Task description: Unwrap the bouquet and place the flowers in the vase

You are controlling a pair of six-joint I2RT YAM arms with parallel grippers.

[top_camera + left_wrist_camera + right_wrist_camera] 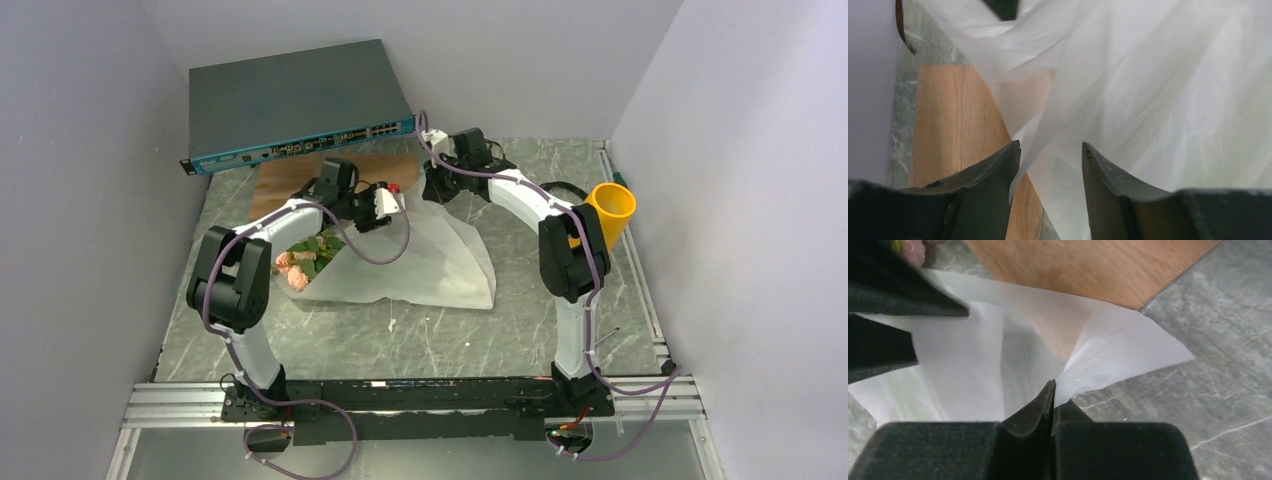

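Paper sheet point(440, 265) lies spread mid-table point(400, 340), with the flowers point(303, 262) at its left end beside the left arm, heads pointing near-left. Wooden board point(290, 175) sits behind the sheet, the sheet's far edge overlapping it, and a rack switch point(295, 105) is behind the board at back-left. Left gripper point(385, 205) and right gripper point(437, 190) sit side by side at the sheet's far edge. The vase point(610, 212) is far right by the table edge, behind the right arm's elbow, well apart from the sheet.
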